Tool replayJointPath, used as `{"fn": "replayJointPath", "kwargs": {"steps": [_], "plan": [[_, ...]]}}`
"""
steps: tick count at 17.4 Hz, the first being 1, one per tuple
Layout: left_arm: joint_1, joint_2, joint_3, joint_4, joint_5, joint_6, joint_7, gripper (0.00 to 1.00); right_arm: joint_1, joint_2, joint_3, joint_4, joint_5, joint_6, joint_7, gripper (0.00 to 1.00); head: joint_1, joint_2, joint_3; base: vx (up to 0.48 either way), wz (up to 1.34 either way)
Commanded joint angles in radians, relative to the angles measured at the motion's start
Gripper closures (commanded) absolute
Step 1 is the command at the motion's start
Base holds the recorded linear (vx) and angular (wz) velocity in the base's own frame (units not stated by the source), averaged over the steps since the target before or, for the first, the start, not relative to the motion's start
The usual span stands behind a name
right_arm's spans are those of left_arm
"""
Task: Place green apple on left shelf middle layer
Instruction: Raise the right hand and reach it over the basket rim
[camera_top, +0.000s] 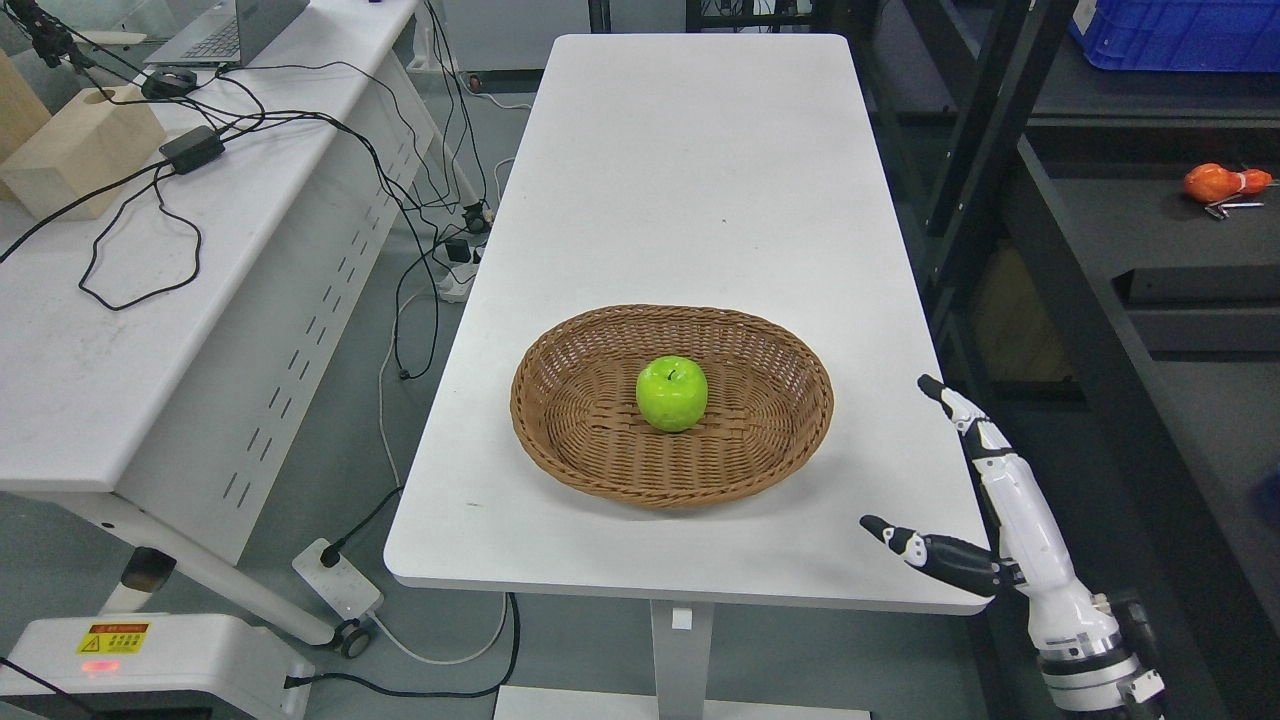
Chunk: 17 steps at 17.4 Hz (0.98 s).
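Observation:
A green apple sits in the middle of a brown wicker basket on the white table. My right hand comes in at the lower right, over the table's near right corner, to the right of the basket and apart from it. Its fingers are spread and hold nothing. The left arm is out of view.
A dark shelf unit stands to the right of the table, with an orange object on one layer and a blue crate above. A white desk with cables, a laptop and wooden blocks stands at the left.

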Motion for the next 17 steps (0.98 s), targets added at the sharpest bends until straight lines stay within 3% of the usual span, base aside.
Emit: {"fn": "replayJointPath", "kwargs": {"steps": [1, 9, 17], "plan": [[0.000, 0.017, 0.000, 0.000, 0.000, -0.001, 0.000, 0.00, -0.057, 0.008, 0.137, 0.017, 0.099, 0.025, 0.017, 0.01, 0.0000, 0.000, 0.000, 0.018, 0.00], [0.000, 0.017, 0.000, 0.000, 0.000, -0.001, 0.000, 0.00, -0.222, 0.026, 0.200, 0.158, 0.175, 0.145, 0.109, 0.01, 0.0000, 0.000, 0.000, -0.004, 0.00], [0.000, 0.017, 0.000, 0.000, 0.000, -0.001, 0.000, 0.00, -0.360, 0.051, 0.220, 0.275, 0.189, 0.160, 0.194, 0.01, 0.0000, 0.000, 0.000, 0.000, 0.00]]}}
